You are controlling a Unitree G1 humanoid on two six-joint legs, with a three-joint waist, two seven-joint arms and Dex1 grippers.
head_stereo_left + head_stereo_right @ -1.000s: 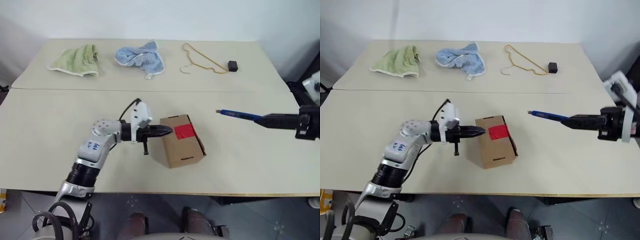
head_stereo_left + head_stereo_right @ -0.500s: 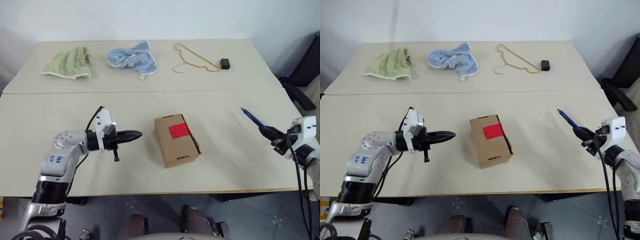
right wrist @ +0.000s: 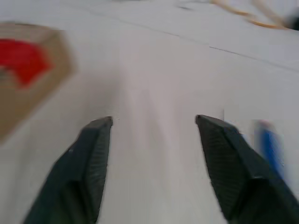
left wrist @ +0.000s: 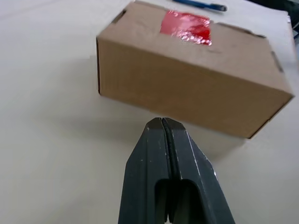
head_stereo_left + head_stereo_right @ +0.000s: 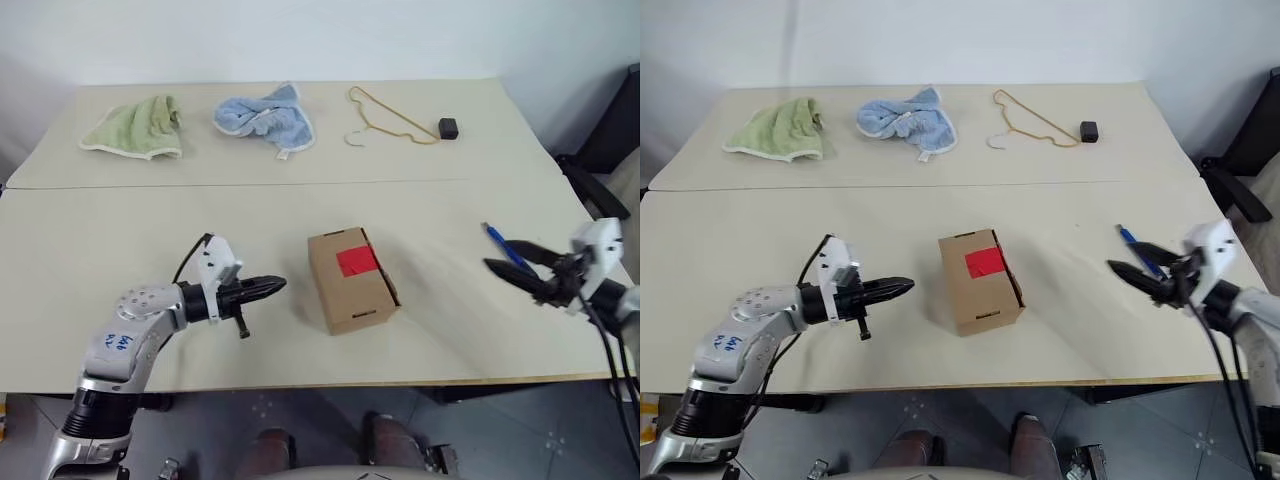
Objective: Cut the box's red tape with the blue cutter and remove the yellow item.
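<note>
Box (image 5: 351, 281) sitting mid-worktop (image 5: 120, 230), red tape (image 5: 357, 262) cut. Left wrist view: my left fingers (image 4: 162, 128) are pressing together, empty. Right wrist view: my right fingers (image 3: 100, 128) are standing apart, blue cutter (image 3: 268, 144) beside them; it risks rolling away.

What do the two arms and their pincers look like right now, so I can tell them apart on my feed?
The left arm is silver-grey metal with rounded joints, blue handwritten marks on its forearm, a white block at the wrist and a thin black cable looping over it. Its left pincer has two tapered black fingers. The right pincer matches, behind a white wrist block with black cables trailing down.
</note>
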